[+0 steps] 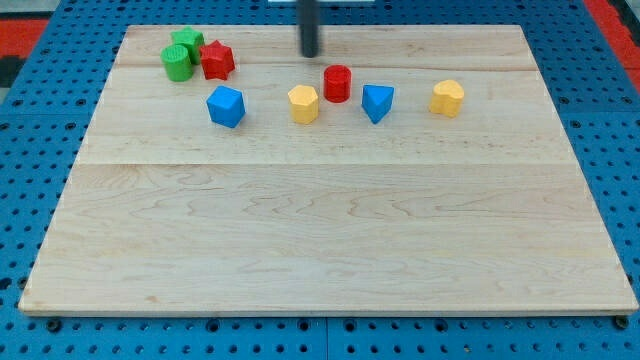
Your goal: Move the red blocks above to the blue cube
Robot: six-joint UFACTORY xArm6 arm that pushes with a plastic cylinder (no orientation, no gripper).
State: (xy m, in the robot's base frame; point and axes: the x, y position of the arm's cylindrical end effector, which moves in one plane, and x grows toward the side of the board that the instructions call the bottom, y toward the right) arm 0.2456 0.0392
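Near half of pale wooden tabletop (330,250): nothing on it. Blue perforated base (30,200) around the board.

Mid row, going from 9 o'clock side to 3 o'clock side: blue cube, plastic-looking (226,106); yellow faceted block (303,103); red cylinder (338,83) just beyond and at 1 o'clock of that yellow one; blue wedge-like block (377,102) close at 4 o'clock of red cylinder; yellow heart-shaped block (447,98) well apart toward 3 o'clock.

Far corner at 10–11 o'clock: red star-shaped block (217,60), touching or nearly touching two green blocks, a green cylinder (177,63) and a green block of unclear shape (186,42). Red star already sits at 12 o'clock of blue cube, slightly toward 11.

Farthest: dark straight rod, my tip (311,54) down near the far edge, at 11 o'clock of red cylinder, near but not touching. No pincer on this rig, so nothing to report as wide, narrow or holding.

Step judged: early, approach to red cylinder; star looks roughly placed, cylinder not. Next move probably needs tip round to the 3 o'clock side of cylinder, then push toward 9 o'clock, passing beyond the yellow block, stopping beside the star. Risk: clipping yellow block or blue wedge.

No brands, labels or readable writing visible.
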